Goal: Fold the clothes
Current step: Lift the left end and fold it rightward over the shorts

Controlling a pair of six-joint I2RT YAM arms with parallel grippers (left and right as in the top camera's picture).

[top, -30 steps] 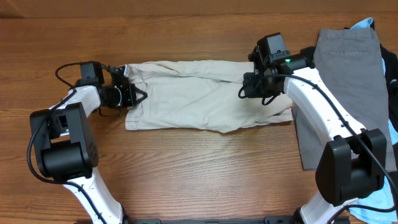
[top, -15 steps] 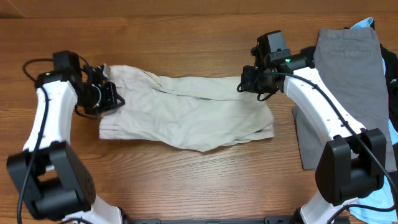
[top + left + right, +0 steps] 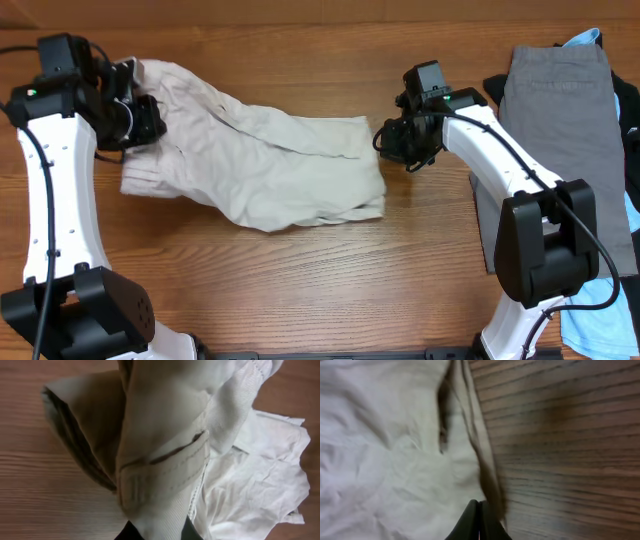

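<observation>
The pale beige shorts (image 3: 280,165) lie across the middle of the wooden table, with their left end raised and bunched. My left gripper (image 3: 140,118) is shut on that raised end. In the left wrist view the waistband and a pocket slit (image 3: 165,455) hang in front of the left gripper (image 3: 159,531), cloth pinched between the dark fingers. My right gripper (image 3: 385,142) is shut at the shorts' right edge. Its fingertips (image 3: 475,515) press together beside the hem (image 3: 487,475), with no cloth seen between them.
Grey shorts (image 3: 560,110) lie flat at the right side of the table. A light-blue garment (image 3: 585,40) peeks out behind them and a black one (image 3: 632,130) lies at the far right edge. Bare wood (image 3: 300,290) lies in front of the shorts.
My left gripper has lifted and pulled the shorts' end up and to the left. The whole garment slid left, its right edge now at my right gripper, which has shut.
</observation>
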